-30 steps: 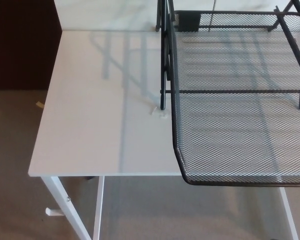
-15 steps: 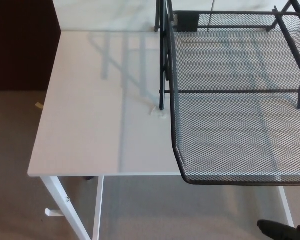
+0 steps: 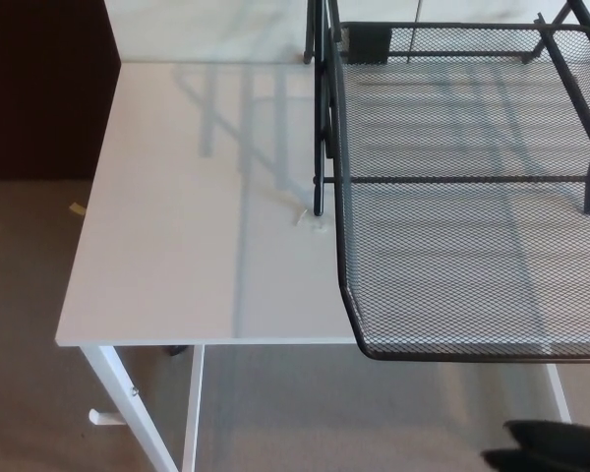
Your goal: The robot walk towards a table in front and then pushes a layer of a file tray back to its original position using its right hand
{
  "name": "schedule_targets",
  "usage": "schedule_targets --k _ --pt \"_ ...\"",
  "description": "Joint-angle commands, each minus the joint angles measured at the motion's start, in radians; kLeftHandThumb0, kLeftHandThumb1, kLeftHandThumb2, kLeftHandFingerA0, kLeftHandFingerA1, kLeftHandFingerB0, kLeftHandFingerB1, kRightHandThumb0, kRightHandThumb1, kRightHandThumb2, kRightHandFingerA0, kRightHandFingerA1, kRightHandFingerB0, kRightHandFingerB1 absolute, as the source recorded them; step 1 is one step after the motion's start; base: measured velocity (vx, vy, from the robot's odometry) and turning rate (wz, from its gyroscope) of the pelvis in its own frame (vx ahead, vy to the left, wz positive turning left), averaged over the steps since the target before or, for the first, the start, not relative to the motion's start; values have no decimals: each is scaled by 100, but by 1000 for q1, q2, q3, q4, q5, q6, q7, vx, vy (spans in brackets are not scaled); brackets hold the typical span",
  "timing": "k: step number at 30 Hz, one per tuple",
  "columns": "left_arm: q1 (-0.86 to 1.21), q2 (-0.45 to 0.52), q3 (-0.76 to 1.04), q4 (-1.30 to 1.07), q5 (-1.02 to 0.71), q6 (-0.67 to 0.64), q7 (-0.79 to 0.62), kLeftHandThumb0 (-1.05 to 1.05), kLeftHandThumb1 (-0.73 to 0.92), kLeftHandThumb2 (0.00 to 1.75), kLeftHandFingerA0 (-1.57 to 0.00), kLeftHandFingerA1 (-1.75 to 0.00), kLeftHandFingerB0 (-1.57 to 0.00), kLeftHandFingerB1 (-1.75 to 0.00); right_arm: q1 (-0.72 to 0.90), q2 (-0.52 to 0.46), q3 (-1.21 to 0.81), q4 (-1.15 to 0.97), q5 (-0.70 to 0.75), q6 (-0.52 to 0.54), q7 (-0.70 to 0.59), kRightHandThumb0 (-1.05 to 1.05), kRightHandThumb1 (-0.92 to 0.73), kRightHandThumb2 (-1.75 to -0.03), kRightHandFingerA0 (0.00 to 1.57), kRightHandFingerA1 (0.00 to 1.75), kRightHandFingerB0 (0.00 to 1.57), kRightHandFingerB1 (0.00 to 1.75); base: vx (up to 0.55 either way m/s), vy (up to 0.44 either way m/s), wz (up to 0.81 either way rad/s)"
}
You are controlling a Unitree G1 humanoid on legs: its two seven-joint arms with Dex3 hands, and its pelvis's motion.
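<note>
While the pulled-out mesh layer [image 3: 472, 265] of the black file tray [image 3: 324, 118] juts past the near edge of the white table [image 3: 177, 246], the robot's right hand [image 3: 556, 444] shows only as a dark shape at the bottom right corner of the head view, below the layer's front lip and apart from it. Too little of the hand is in frame to tell whether its fingers are spread or curled; it touches nothing that can be seen. The left hand is out of frame.

Nearest the camera lies beige carpet [image 3: 29, 393], with the table's white legs [image 3: 128, 413] standing on it at lower left. A small yellowish scrap [image 3: 78, 207] lies on the carpet just beside the table's left edge.

On the tabletop, the left half is bare and carries long pale shadows of the tray's frame. A small whitish scrap [image 3: 310, 218] rests at the foot of the tray's black upright post [image 3: 320, 187], right beside the layer's left wall. A thin black crossbar [image 3: 462, 179] runs over the mesh from that post toward the right.

Farther back, the tray's frame rises at the table's rear, with slanting black struts [image 3: 580, 69] at the upper right. Behind the table's left corner stands a dark brown surface [image 3: 39, 88].
</note>
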Motion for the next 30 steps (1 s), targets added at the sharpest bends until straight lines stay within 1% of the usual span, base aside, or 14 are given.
schedule_targets --k 1,2,6,8,11,12,14,15,16,20,21,24,25,30 --pt "1 28 -15 4 27 -27 -2 -4 44 87 -38 -58 -19 -49 -81 74 -136 -77 -284 -237 -42 -39 -50 -67 33 47 33 43 0 0 0" --pt "-4 29 -16 12 29 -29 1 -4 44 87 -39 -58 -20 -49 -128 95 -174 -77 -369 -256 -52 -40 -48 -67 32 46 33 43 0 0 0" --pt "-2 25 -17 1 26 -28 5 -3 45 87 -41 -60 -20 -50 -220 121 -186 -77 -505 -253 -60 -43 -48 -64 24 44 27 39 0 0 0" --pt "-4 26 -20 -2 30 -29 11 -3 44 86 -41 -59 -21 -50 -258 106 -171 -75 -574 -200 -42 -31 -44 -55 7 30 14 30 0 0 0" --pt "-7 29 -26 -4 35 -30 13 -3 44 87 -41 -59 -20 -50 -328 111 -171 -34 -707 -176 -62 -36 -46 -54 1 32 9 27 0 0 0" --pt "-6 31 -34 -12 44 -28 19 -4 44 87 -41 -59 -20 -49 -350 109 -169 -19 -767 -145 -61 -38 -29 -67 0 22 4 25 0 0 0" --pt "-5 30 -36 -23 45 -20 21 -3 45 87 -40 -59 -20 -49 -378 109 -168 1 -813 -130 -70 -40 -29 -65 0 18 5 21 0 0 0" --pt "-7 29 -36 -26 45 -16 25 -3 45 87 -41 -59 -20 -49 -401 107 -165 23 -848 -120 -80 -45 -30 -61 0 5 8 9 0 0 0" --pt "-11 31 -38 -24 49 -15 31 -5 62 57 -50 -43 -33 -36 -427 104 -158 53 -894 -105 -92 -46 -30 -62 0 5 10 8 0 0 0" --pt "-19 29 -34 -15 43 -19 28 -5 61 57 -51 -44 -34 -36 -459 99 -154 87 -977 -77 -105 -52 -34 -64 0 6 8 4 0 0 0" --pt "-22 31 -36 -8 45 -25 27 -5 61 56 -51 -44 -34 -36 -471 99 -151 103 -1003 -72 -119 -51 -34 -66 0 9 10 9 0 0 0" --pt "-27 34 -37 5 46 -28 25 -6 60 56 -51 -43 -34 -36 -494 100 -135 151 -1075 -35 -146 -53 -36 -65 0 4 10 2 0 0 0" --pt "-26 34 -38 2 47 -30 24 -6 60 56 -51 -44 -33 -36 -499 97 -133 161 -1088 -25 -148 -52 -34 -63 0 3 14 3 0 0 0" --pt "-25 34 -39 2 48 -34 28 -6 60 56 -51 -44 -34 -36 -536 87 -123 215 -1174 8 -193 -39 -29 -59 0 5 9 8 0 0 0"
